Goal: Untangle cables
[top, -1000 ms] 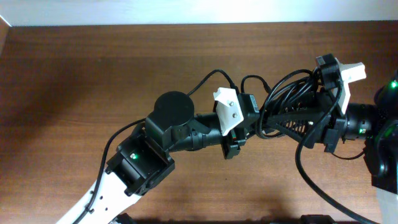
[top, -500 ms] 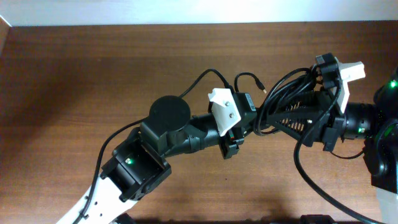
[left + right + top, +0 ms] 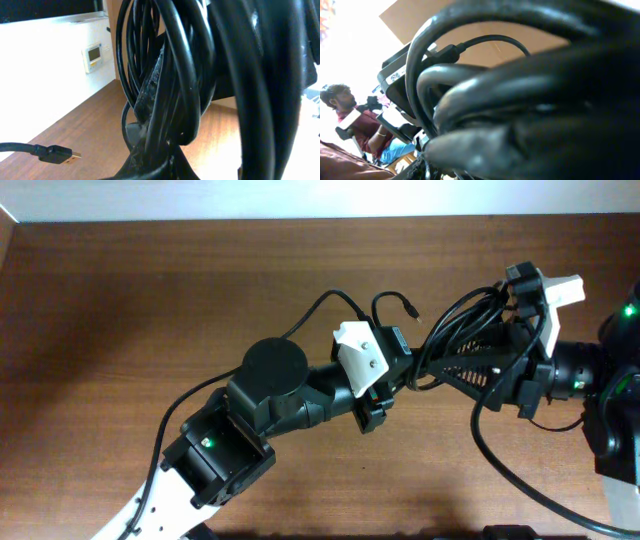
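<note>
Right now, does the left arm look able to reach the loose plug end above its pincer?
Probably not yet. The plug end sits close by with nothing over it, but the left pincer is shut on the cables, so it would have to release them first.

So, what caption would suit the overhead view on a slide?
Above a wooden table, the left hand pinches a tangle of black cables draped over the right hand.
</note>
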### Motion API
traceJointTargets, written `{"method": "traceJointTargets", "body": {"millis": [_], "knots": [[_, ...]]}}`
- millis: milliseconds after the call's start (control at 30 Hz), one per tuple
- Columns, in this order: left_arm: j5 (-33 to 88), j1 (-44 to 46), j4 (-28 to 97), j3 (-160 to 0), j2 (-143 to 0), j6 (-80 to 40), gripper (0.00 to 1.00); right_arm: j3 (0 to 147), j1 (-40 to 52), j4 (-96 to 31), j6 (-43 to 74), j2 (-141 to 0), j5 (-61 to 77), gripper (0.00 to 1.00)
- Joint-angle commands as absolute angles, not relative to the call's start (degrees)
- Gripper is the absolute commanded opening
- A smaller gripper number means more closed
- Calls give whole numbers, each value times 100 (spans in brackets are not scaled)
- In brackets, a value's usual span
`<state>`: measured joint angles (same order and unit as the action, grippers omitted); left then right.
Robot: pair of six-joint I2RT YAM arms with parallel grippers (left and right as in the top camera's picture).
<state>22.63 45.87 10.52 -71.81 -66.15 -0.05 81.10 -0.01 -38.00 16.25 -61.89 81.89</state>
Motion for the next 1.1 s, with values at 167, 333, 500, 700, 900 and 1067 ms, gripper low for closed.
{"method": "traceJointTargets", "body": {"millis": [167,333,500,700,900,1067], "knots": [[917,4447,899,-7231,-6554,-25,0,8088,305,-3872,1673,-6086,8892,42],[972,4447,897,-7231,-6464,-27,0,8088,303,-3872,1673,-6086,8630,42],[980,4447,913,-7231,-6219,-25,0,8088,298,-3872,1671,-6086,8263,42],[1118,4449,1037,-7231,-6154,-27,0,8088,298,-3872,1673,-6093,8117,42],[1588,4447,1146,-7231,-6169,-27,0,8088,298,-3732,1673,-6090,8121,43],[1826,4449,1251,-7231,-6217,-25,0,8088,298,-3417,1671,-6090,8119,43]]}}
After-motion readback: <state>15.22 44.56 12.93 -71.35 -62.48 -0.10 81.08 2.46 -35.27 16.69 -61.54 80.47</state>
